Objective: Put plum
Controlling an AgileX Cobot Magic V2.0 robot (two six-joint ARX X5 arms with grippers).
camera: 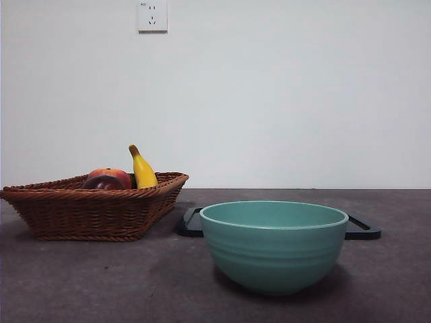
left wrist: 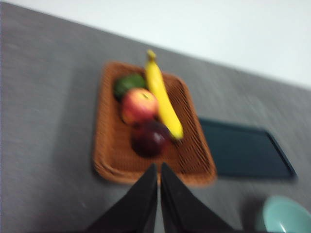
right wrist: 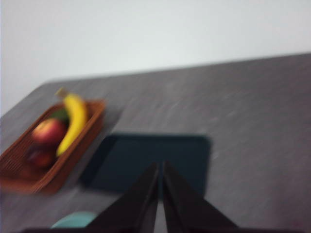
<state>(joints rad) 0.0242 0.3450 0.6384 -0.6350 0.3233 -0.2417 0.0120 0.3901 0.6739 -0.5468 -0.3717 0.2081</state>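
The dark maroon plum (left wrist: 149, 137) lies in the wicker basket (left wrist: 112, 145), against the banana (left wrist: 163, 99) and the red-orange peach-like fruit (left wrist: 139, 105). In the front view only the top of the plum (camera: 103, 182) shows over the rim of the basket (camera: 94, 208). My left gripper (left wrist: 159, 167) hangs shut in the air short of the basket, apart from the fruit. My right gripper (right wrist: 160, 166) is shut in the air short of the dark tray (right wrist: 146, 162), holding nothing. From the right wrist the plum (right wrist: 41, 157) is a dark blur in the basket. Neither arm shows in the front view.
A teal bowl (camera: 273, 243) stands near the table's front, right of the basket. Behind it lies a flat dark tray (camera: 360, 229). A green fruit (left wrist: 129, 83) sits at the basket's far end. A white wall with a socket (camera: 152, 15) closes the back.
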